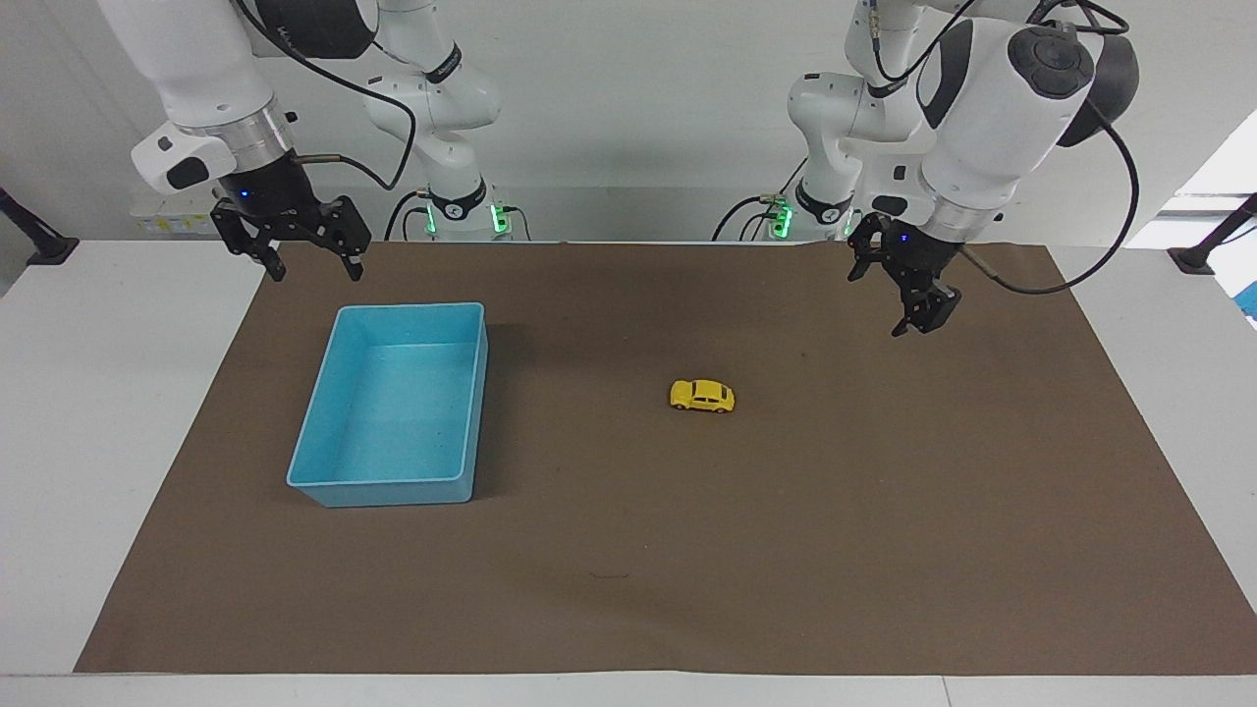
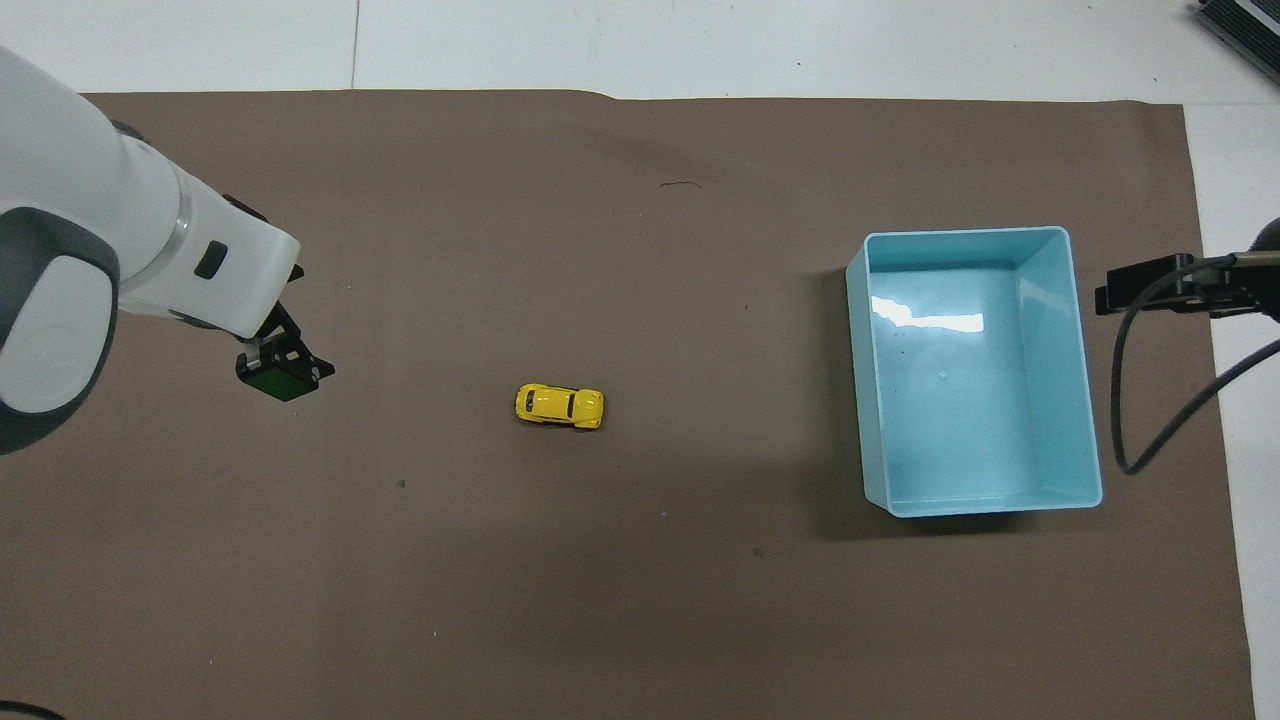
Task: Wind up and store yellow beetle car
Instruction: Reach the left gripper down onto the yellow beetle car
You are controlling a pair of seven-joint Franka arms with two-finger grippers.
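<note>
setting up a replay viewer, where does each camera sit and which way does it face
Facing view: high across the table, looking at the robots; shows both arms, the left tool over the mat, the right tool waiting up by the blue bin.
Overhead view: above the robots' end, looking steeply down; shows the left arm's wrist and tool.
Shared: the yellow beetle car, bin and brown mat.

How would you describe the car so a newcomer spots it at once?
Start at the brown mat covering the table, then find the blue bin toward the right arm's end. The yellow beetle car sits alone on bare mat beside it, toward the left arm's end: tiny, bright yellow, rounded, far smaller than the bin.
</note>
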